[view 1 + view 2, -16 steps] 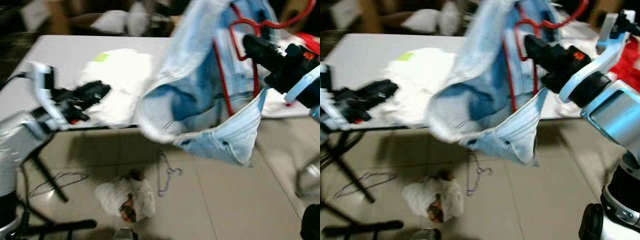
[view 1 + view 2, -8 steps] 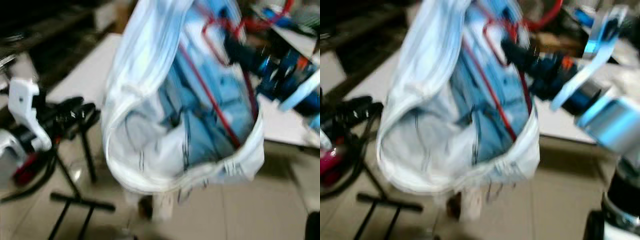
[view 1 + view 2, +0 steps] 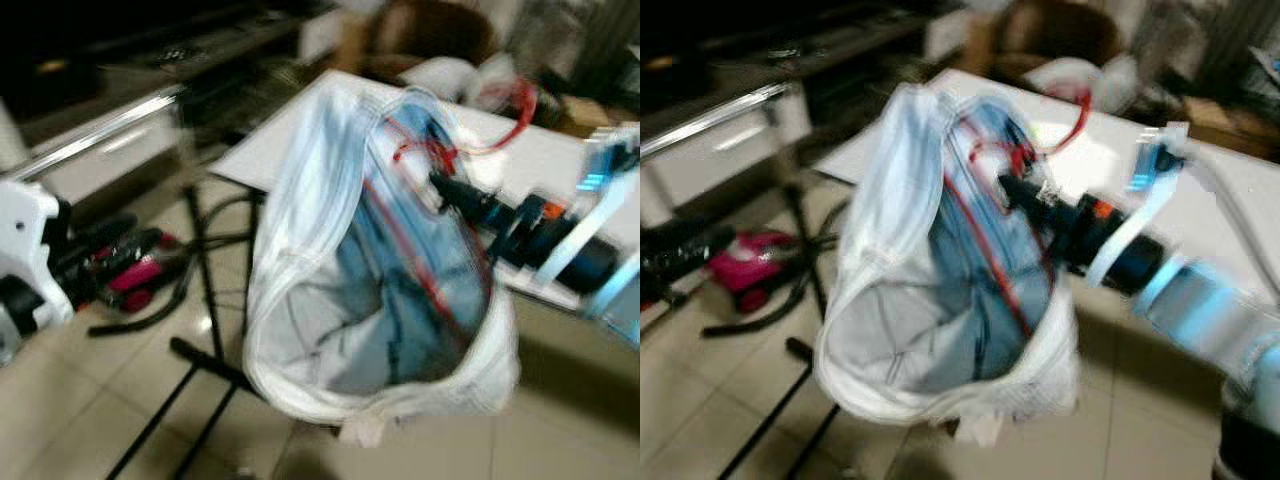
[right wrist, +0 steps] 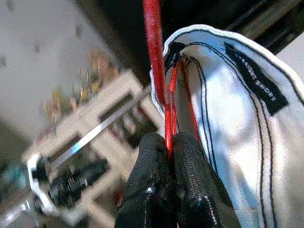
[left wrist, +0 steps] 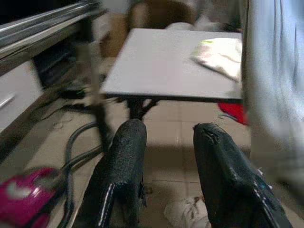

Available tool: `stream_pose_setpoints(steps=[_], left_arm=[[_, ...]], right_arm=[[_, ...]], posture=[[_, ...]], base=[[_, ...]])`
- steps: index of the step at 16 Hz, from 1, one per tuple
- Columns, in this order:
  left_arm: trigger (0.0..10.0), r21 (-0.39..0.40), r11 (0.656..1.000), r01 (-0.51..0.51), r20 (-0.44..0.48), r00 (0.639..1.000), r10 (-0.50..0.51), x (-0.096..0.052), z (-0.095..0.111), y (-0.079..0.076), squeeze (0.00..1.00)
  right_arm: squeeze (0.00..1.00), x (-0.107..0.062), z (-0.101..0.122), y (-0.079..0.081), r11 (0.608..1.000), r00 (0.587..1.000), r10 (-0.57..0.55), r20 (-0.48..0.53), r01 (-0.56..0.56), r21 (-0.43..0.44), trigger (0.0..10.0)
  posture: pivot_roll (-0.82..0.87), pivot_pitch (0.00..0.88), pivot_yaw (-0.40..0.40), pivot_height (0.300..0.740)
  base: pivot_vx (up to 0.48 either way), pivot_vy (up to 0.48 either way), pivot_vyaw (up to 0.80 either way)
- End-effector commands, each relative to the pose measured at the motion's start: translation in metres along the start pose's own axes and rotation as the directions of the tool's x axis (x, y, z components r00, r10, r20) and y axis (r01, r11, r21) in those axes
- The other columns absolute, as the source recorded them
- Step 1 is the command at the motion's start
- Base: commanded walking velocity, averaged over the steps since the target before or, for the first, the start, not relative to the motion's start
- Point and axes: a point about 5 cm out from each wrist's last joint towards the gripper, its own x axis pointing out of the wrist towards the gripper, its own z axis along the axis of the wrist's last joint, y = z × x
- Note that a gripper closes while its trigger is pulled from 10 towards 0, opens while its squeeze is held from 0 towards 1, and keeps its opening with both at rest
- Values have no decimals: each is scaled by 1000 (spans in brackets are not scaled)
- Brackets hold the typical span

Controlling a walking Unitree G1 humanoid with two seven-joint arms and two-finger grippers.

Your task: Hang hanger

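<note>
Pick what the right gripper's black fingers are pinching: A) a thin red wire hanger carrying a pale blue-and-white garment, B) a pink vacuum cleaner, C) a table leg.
A: in the right wrist view the right gripper is shut on the thin red wire hanger, with the pale blue-and-white garment draped beside it.

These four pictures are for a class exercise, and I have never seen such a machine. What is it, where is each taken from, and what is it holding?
It is a walking humanoid robot with two arms. Two pictures come from its head, looking down; the other two from cameras on its wrists. The right end effector is shut on a red hanger that carries a pale blue garment, lifted in the air. The left end effector is open and holds nothing. Behind stands a white table with white cloth on it. The head pictures are blurred.
</note>
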Motion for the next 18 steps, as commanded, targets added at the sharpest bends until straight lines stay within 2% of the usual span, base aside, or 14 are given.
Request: stream_pose_setpoints(steps=[1,2,3,4,6,9,11,13,15,16,18], left_arm=[[10000,4,1000,1,15,1000,-1,5,-1,-5,0],[10000,0,1000,-12,19,1000,12,8,-3,-5,0],[10000,-14,1000,-26,43,999,26,21,-11,-17,0],[10000,-23,999,-33,44,998,34,24,-13,-20,0],[10000,-12,999,-44,40,998,45,41,-28,-41,0],[10000,-10,995,-97,24,995,97,54,-46,-57,0],[10000,-6,995,-104,41,994,104,62,-47,-67,0],[10000,-37,993,-114,72,991,117,66,-48,-72,0],[10000,4,989,-148,75,986,147,69,-50,-71,0],[10000,-2,985,-172,76,982,172,71,-50,-71,0],[10000,9,983,-183,80,980,182,75,-50,-71,0]], right_arm=[[0,-4,1,-1,999,1000,-10,5,11,-49,10000],[0,-5,-3,-5,998,1000,-29,-2,29,-58,10000],[0,-8,-17,-17,989,995,-102,-19,99,-109,10000],[0,-9,-20,-19,986,993,-116,-26,111,-128,10000],[0,-5,-37,-33,950,972,-229,-52,212,-231,10000],[0,5,-50,-51,906,943,-331,-33,308,-291,10000],[0,13,-56,-58,891,935,-356,-8,336,-306,10000],[0,18,-61,-60,884,933,-359,13,344,-317,10000],[0,22,-71,-63,881,929,-370,13,355,-312,10000],[0,23,-74,-63,879,929,-371,10,355,-318,10000],[0,23,-78,-68,871,922,-387,25,374,-318,10000]], posture=[[23,0,-59,740],[20,0,-52,740],[9,0,-36,740],[5,0,-37,740],[-5,0,-40,740],[-14,0,-39,740],[-4,0,-43,740],[1,0,-52,740],[3,0,-58,740],[2,0,-56,740],[-3,0,-50,740]], base=[[0,0,800],[0,0,800],[0,0,800],[0,0,800],[0,0,800],[0,0,800],[0,0,800],[0,0,800],[0,0,800],[0,0,800],[0,-480,800]])
